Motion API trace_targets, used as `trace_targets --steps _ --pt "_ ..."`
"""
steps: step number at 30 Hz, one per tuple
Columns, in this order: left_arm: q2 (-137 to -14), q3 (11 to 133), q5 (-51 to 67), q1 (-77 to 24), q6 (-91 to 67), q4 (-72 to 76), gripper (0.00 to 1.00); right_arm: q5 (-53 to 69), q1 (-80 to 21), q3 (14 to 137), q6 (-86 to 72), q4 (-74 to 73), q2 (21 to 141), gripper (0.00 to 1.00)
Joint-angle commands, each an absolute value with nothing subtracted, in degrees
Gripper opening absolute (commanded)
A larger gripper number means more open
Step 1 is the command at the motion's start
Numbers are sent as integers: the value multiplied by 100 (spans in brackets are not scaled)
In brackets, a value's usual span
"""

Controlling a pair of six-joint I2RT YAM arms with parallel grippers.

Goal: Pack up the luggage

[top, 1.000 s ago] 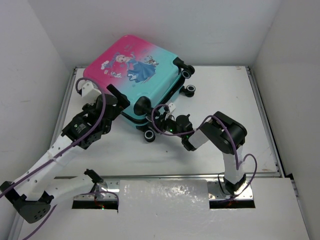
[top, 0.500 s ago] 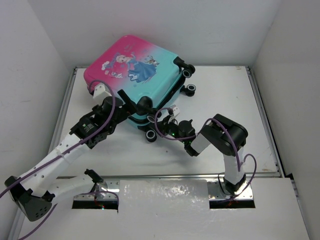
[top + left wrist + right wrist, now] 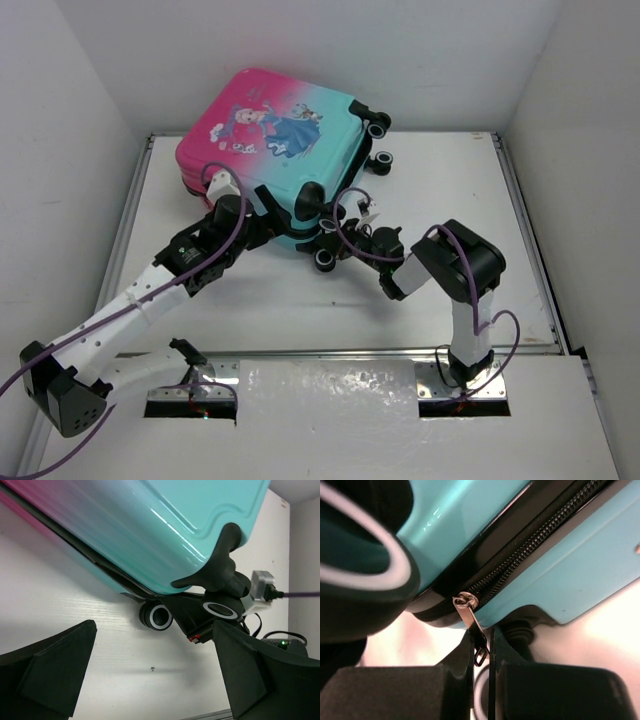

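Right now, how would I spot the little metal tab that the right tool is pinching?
Start at the pink-and-teal luggage, then follow the black zipper along its teal edge near the wheels. The zipper pull hangs from it, pinched by the right tool: the only thin silver tab among black and teal parts.

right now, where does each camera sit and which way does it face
top: above and behind the bases, looking down on table and luggage; both arms, left gripper and right gripper show.
left wrist: above the luggage's near edge, facing its teal side and a wheel; own open fingers show.
right wrist: close on the zipper; own shut fingers pinch the pull.
shared: both wrist views show teal shell and a wheel.
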State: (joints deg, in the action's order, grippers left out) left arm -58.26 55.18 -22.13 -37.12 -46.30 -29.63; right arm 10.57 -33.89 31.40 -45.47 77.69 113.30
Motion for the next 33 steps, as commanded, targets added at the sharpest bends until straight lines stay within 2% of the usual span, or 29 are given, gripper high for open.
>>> trace_targets --steps 1,7,13,15,20,23,28,33 --pt "-5827 5458 -1978 -3683 -4386 -2330 100 888 -3085 3559 -5430 9703 11136 0" --pt "-5871 5318 -1566 -3683 -4166 -1627 100 -385 -2980 2980 -6423 9694 10916 0" --pt "-6187 5414 -1239 -3744 -4315 -1407 100 -1361 -2611 3137 -7259 9677 11443 0" --pt "-6214 5379 -1222 -3797 -4368 -1301 100 -1266 -2549 3348 -7277 9650 11540 0" --pt "-6845 5764 -1213 -3998 -4570 -1125 100 -55 -2399 4227 -7182 9510 11813 0" --pt "-7574 6546 -1572 -4209 -5103 -1440 100 200 -2391 4035 -6926 9667 11795 0" --pt "-9182 8653 -2975 -4640 -6229 -3503 100 720 -2373 4086 -6768 9721 11944 0" --pt "-10509 10411 -3252 -4939 -6960 -5041 100 773 -2303 4105 -6671 9712 11971 0"
